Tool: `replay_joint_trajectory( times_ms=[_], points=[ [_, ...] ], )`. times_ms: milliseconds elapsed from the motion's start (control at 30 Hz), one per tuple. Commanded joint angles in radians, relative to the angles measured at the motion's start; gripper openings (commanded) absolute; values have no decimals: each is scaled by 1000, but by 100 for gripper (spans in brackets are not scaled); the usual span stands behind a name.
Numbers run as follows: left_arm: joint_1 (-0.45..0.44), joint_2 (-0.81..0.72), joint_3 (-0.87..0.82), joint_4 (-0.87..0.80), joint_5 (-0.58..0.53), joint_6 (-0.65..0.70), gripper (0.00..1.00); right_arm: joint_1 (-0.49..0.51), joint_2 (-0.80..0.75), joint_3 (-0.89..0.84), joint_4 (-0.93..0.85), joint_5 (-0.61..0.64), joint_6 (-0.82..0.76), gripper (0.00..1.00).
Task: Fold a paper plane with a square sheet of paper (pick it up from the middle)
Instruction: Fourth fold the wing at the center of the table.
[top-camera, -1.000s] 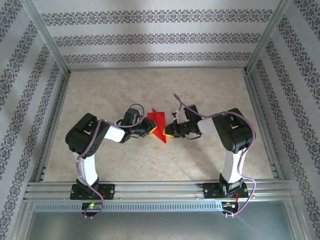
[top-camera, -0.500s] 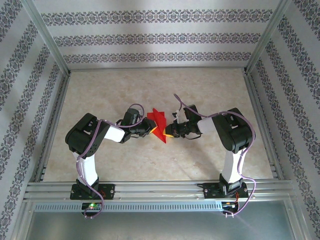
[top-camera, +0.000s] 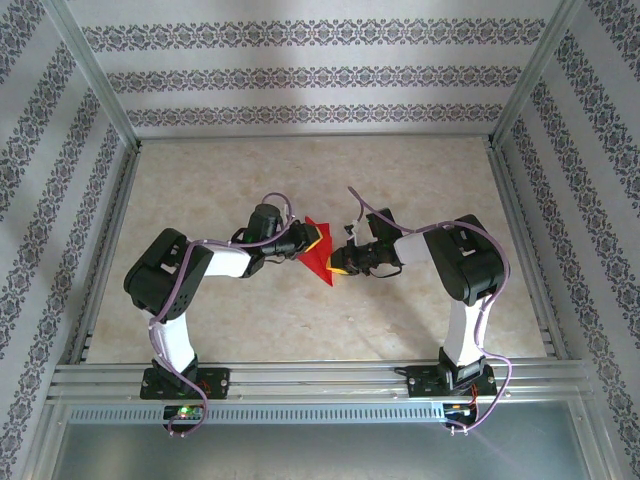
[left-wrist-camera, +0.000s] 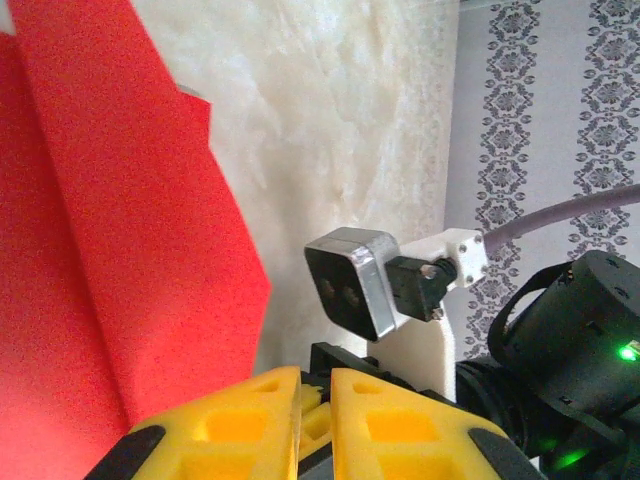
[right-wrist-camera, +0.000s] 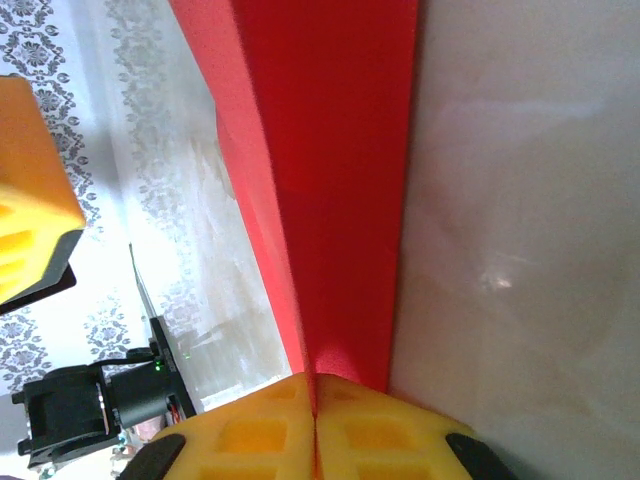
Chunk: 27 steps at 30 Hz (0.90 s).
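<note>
Along the left edge an aluminium rail (top-camera: 108, 250) bounds the table (top-camera: 200, 180), whose pale, marble-patterned top lies bare and wide behind the arms and out to either side. The left gripper (top-camera: 314, 238) reaches in from the left at mid-table. In its wrist view the blocky yellow fingers (left-wrist-camera: 230, 425) are drawn together with only a thin seam between them, and the paper plane (top-camera: 318, 256) rises as a flat red face just beside the left one (whether they nip any of it cannot be told). The plane sits between the two grippers at the table's centre. It is thin, matte, bright red paper, creased into a pointed wedge with straight, sharp edges, one point toward the near side. The right gripper (top-camera: 337, 267) meets it from the right, its fingers pressed tight on the fold. The fold runs out of their seam as a long crisp ridge in the right wrist view. Past that arm the tabletop is bare again up to the right rail (top-camera: 525, 250), and patterned wallpaper panels (top-camera: 320, 75) stand on three sides.
</note>
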Motion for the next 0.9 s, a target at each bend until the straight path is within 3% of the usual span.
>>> replay_joint_trajectory(
  times_ms=[0,867],
  points=[
    [-9,33,19,-10,27,30,15,-23,66,-12,-98,141,-2,11],
    [-10,140,41,9,58,12,15,-29,87,-2,-127,148,4,12]
  ],
)
